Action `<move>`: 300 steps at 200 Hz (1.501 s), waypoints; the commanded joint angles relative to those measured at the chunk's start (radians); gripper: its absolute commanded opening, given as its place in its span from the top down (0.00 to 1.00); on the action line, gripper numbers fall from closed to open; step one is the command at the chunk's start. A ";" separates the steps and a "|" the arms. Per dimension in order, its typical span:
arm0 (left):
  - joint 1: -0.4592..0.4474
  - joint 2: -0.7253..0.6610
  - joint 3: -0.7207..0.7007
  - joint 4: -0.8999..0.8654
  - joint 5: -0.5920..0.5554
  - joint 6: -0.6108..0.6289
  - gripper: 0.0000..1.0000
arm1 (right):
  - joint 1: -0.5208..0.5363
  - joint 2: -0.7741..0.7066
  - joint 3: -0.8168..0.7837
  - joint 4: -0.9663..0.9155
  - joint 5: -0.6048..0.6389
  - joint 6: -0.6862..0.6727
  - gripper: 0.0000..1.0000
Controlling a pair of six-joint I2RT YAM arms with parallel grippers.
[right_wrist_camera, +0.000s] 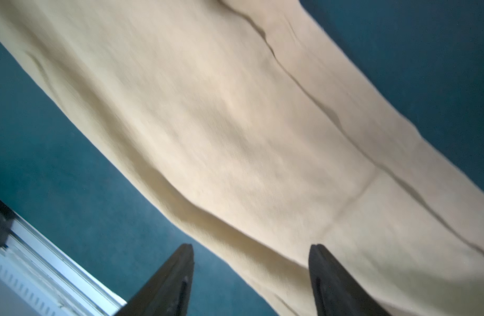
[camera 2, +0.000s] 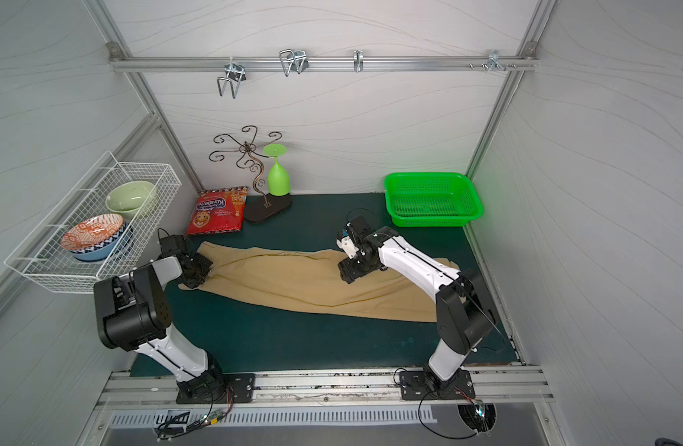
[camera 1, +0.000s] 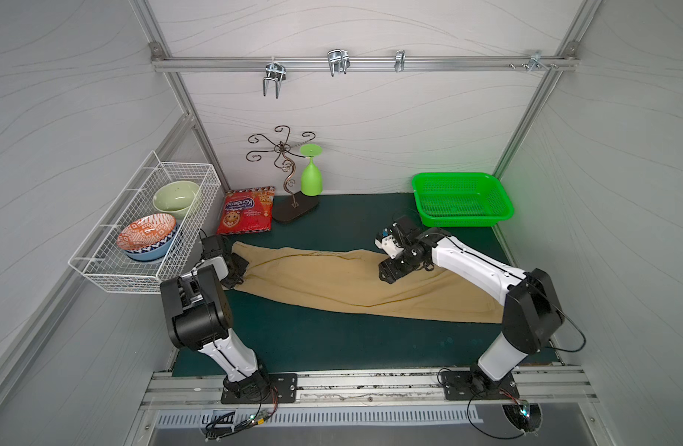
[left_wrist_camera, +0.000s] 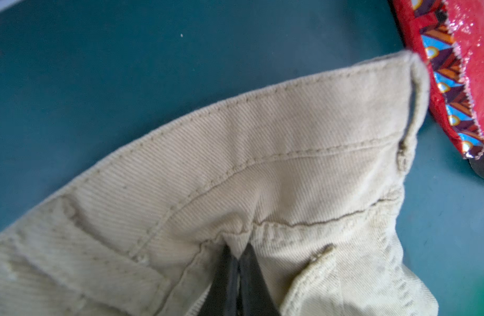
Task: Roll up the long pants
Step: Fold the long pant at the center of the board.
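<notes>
Well, at the leftmost end of the long pants [camera 1: 351,282] my left gripper [camera 1: 237,272] was down on the waistband. My left wrist view showed it plainly: my two black fingers [left_wrist_camera: 224,276] were pressed together with almost no gap. They pinched a fold of the tan cloth just below the waistband seam. The red snack bag [camera 1: 247,210] lay just beside that same waistband corner, on its far side; whether it touched the pants I could not tell.

From there the pants stretched out flat and unrolled on the dark green mat [camera 1: 332,343], running rightward with a few soft creases along their length.

Over the pants' middle stretch hung my right gripper [camera 1: 384,275]. Its fingers [right_wrist_camera: 328,273] stood well apart and held nothing. In the right wrist view, which was blurred, the pants' edge showed between them, with one finger in front of cloth and the other in front of bare mat. The tips did not touch the cloth.

The leg end of the pants ran on beneath my right arm. The green basket [camera 1: 463,222] sat well apart from the pants, on the far side of their right-hand half.
</notes>
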 commanded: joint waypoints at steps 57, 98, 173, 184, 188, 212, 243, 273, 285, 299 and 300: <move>0.016 0.004 -0.021 -0.002 -0.029 -0.012 0.89 | 0.006 0.411 0.320 -0.007 -0.091 -0.113 0.31; 0.021 -0.009 -0.036 0.002 -0.030 -0.006 0.89 | -0.001 0.467 0.367 0.005 -0.082 -0.161 0.35; 0.023 0.002 -0.054 0.022 -0.019 -0.011 0.89 | 0.004 0.544 0.389 -0.003 -0.180 -0.253 0.63; 0.023 0.002 -0.051 0.021 -0.018 -0.012 0.89 | 0.003 0.551 0.398 -0.007 -0.184 -0.254 0.76; 0.023 0.000 -0.051 0.021 -0.015 -0.012 0.89 | 0.003 0.552 0.402 -0.008 -0.185 -0.255 0.79; 0.024 -0.005 -0.052 0.018 -0.020 -0.010 0.89 | -0.002 0.546 0.418 -0.017 -0.175 -0.264 0.94; 0.026 -0.005 -0.059 0.020 -0.022 -0.012 0.89 | -0.017 0.531 0.460 -0.046 -0.154 -0.269 1.00; 0.032 -0.011 -0.068 0.021 -0.028 -0.012 0.89 | -0.033 0.483 0.483 -0.058 -0.118 -0.272 1.00; 0.035 -0.012 -0.072 0.021 -0.032 -0.012 0.89 | -0.041 0.473 0.496 -0.061 -0.117 -0.267 1.00; 0.041 -0.010 -0.071 0.016 -0.037 -0.013 0.89 | -0.047 0.481 0.517 -0.072 -0.101 -0.268 1.00; 0.042 -0.009 -0.071 0.015 -0.037 -0.013 0.89 | -0.048 0.483 0.519 -0.072 -0.098 -0.268 1.00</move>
